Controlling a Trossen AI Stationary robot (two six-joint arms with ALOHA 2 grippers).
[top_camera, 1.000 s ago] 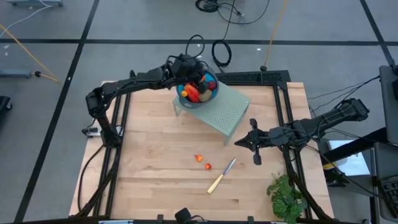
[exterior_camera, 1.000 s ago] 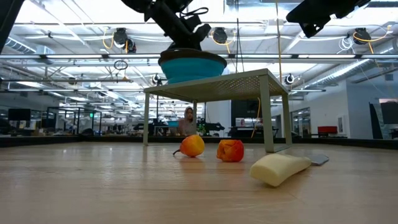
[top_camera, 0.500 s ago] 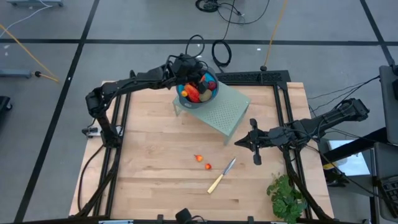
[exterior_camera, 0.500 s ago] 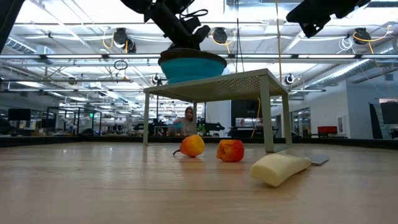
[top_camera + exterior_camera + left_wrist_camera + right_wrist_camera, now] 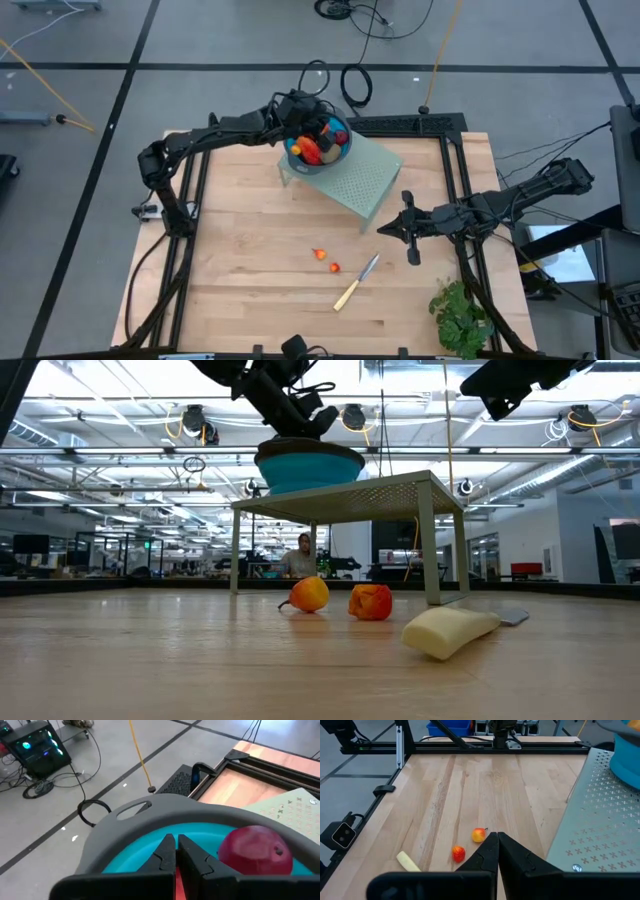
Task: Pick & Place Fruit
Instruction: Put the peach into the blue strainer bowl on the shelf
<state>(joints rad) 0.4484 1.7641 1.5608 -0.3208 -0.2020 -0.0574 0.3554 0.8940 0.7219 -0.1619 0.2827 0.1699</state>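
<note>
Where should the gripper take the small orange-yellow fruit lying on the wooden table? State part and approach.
Grip the small orange-yellow fruit across its round middle, coming straight down. It lies alone on the bare wooden table, its short stem pointing sideways, and the small red fruit beside it sits clear of it, leaving finger room.

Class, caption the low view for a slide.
Two small fruits and a knife lie on the table before a raised shelf holding a bowl.

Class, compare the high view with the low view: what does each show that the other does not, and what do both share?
Only the high view shows the fruit piled inside the teal bowl and the leafy green bunch. Only the low view shows a person in the room beyond the table. Both show two small orange-red fruits on the wooden table, the pale-handled knife and the perforated green stand.
</note>
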